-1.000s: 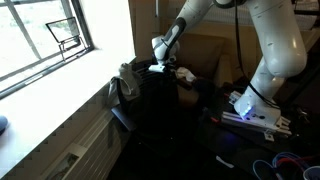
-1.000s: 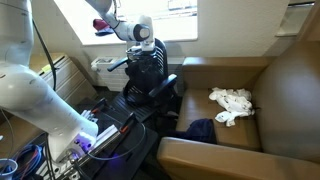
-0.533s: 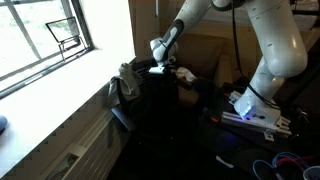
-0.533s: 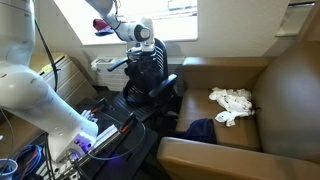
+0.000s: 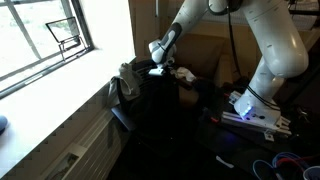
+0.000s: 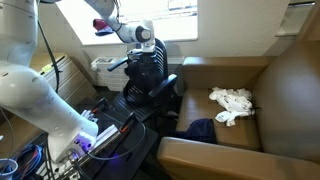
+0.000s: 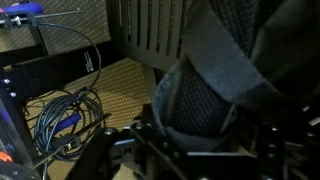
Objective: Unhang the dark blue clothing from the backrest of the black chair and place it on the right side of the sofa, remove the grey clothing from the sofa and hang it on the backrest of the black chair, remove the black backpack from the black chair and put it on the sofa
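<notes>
Beside a bright window (image 5: 50, 35), a brown sofa (image 6: 290, 90) bearing grey clothing (image 6: 232, 103) and dark blue clothing (image 6: 200, 128). Backpack (image 6: 150, 75) upright on the chair (image 5: 152, 110). Gripper (image 6: 146, 50) low over its top, jaws spread astride it; contact unclear.

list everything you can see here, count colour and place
sofa: one, brown-tan, beside the chair
grey clothing: one, pale grey-white, crumpled on the sofa seat
dark blue clothing: one, very dark navy, on the sofa seat near its front edge
black chair: one, black, between window and sofa
black backpack: one, black mesh, on the chair against the slatted backrest
cables: two bundles, dark with blue, one on the floor and one by the robot's base
window: one, dark grey frame, above the sill
robot arm: one, white
gripper: one, jaws apart over the backpack's top
</notes>
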Robot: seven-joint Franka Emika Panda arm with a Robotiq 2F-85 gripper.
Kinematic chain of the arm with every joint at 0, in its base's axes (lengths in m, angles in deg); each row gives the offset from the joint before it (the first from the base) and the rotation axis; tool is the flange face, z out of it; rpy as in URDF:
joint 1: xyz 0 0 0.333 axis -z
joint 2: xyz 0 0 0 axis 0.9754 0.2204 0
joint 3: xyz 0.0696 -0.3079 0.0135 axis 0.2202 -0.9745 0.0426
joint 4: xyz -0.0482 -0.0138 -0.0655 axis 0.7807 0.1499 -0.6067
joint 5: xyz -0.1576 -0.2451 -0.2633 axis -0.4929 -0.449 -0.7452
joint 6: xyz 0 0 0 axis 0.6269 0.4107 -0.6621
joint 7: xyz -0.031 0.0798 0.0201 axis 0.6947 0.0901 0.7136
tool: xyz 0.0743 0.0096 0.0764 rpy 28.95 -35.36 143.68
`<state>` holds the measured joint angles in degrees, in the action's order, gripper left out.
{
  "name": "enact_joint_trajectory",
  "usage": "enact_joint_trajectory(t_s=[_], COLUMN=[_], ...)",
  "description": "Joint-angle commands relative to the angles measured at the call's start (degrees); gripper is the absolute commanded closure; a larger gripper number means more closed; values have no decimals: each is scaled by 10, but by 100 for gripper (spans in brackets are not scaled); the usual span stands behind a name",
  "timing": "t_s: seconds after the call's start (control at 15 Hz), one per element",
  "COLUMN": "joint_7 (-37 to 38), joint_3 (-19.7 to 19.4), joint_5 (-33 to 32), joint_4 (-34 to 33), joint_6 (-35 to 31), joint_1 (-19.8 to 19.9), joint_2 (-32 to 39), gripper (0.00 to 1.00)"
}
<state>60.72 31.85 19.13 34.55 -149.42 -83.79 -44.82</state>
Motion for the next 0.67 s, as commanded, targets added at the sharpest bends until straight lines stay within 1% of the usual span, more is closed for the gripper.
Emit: enact_joint_trajectory(t_s=[0.0,0.07,0.13,0.33,0.47,0.53,0.6], joint_7=[-4,-1,1,7,10,12,14], joint_3=[-4,-6,-7,-10,-12,-13,-15], joint_5=[7,6,5,2,1,-1,-3], joint_4=[0,-1,-1,-3,-4,-5,-6], joint_6=[-15,-16,-18,-21,-22,-22,-21], joint_1=[1,-1,-2,-3,-3,-4,-5], joint_2=[4,4,5,6,7,8,8], gripper=[48,56,61,83,95,97,94])
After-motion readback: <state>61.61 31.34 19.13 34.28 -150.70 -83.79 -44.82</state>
